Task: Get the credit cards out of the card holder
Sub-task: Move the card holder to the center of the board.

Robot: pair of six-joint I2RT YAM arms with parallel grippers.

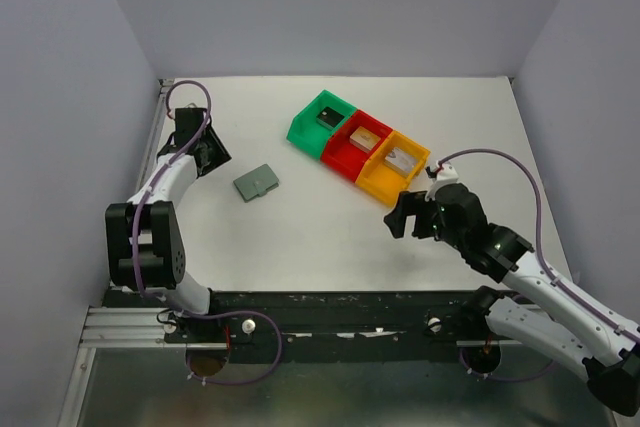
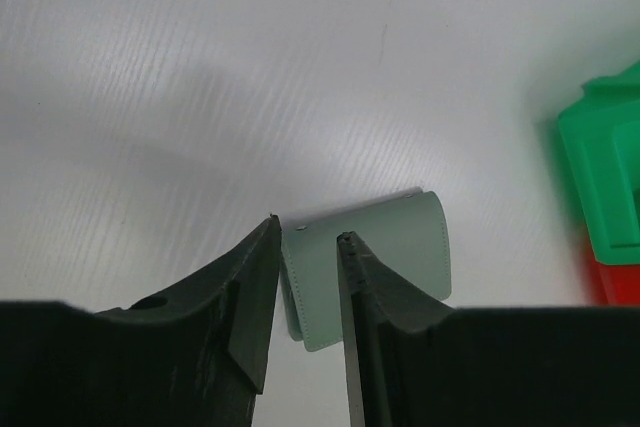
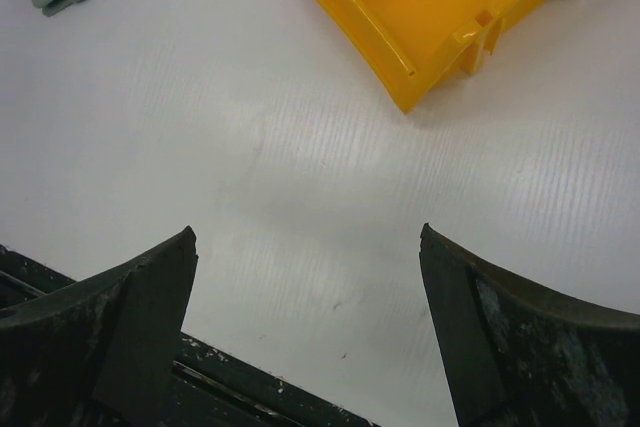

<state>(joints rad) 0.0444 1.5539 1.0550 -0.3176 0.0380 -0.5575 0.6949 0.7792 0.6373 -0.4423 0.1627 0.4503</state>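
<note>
Nearest the overhead camera, the left arm [image 1: 150, 247] and right arm [image 1: 540, 282] rise from the near edge of the bench [image 1: 300, 237]. The card holder [image 1: 257, 182] lies flat and folded shut just ahead of the left tool [image 1: 213, 154], apart from it. The right tool [image 1: 408, 209] hangs well off on the holder's far side, beside the orange bin [image 1: 378, 187]. The credit cards are not out yet; the bins hold other things: a black box [image 1: 328, 117] in the green bin [image 1: 303, 130], a tan box [image 1: 366, 137] in the red bin [image 1: 338, 155], and a silver-grey box [image 1: 402, 158] in the orange one. From the left wrist, the tool's jaws stand a narrow slot apart with nothing between them. The holder shows just past the fingertips, its long axis seemingly slanting across the tool's line, and untouched as far as I can tell. From the right wrist, that tool is spread wide and empty over bare bench, with the orange bin ahead to its right and the holder far ahead to its left. The left arm is plainly nearer the holder, and the task looks barely begun.
</note>
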